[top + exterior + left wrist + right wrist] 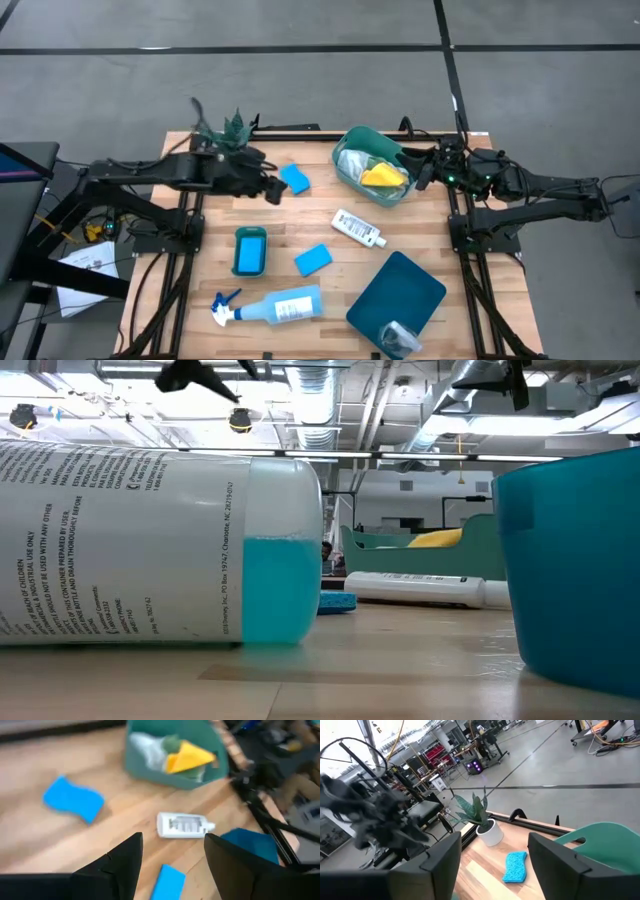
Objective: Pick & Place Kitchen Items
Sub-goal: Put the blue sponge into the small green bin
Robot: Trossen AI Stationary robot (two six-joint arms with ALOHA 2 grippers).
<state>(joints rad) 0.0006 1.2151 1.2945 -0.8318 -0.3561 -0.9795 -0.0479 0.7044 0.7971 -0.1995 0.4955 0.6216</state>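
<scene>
Both claws stood with their fingers apart and nothing between them: the right gripper (418, 172) hung at the right rim of the green tub (352, 140) in the upper middle of the high view, and the left gripper (274, 188) hovered left of centre, just beside a blue sponge (295, 179). Inside the tub lay a yellow cloth (384, 177) with a white cloth (353, 163) to its left. Below the tub, the small white bottle (358, 228) lay on its side on the wooden table (440, 250), its long axis running from upper left to lower right, with its narrow cap end toward the lower right. A second sponge (313, 259) lay tilted near the middle, and a third sponge (249, 251) lay left of it, long axis up and down the frame. Along the lower edge, the pale-blue spray bottle (275, 306) lay flat, its long axis nearly level across the frame, trigger head pointing left and base pointing right. At the lower right sat a teal tub (396, 292) with a crinkled silver cup (400, 334) at its lower end. A small potted plant (233, 128) stood at the upper left of the table, behind the left arm.
</scene>
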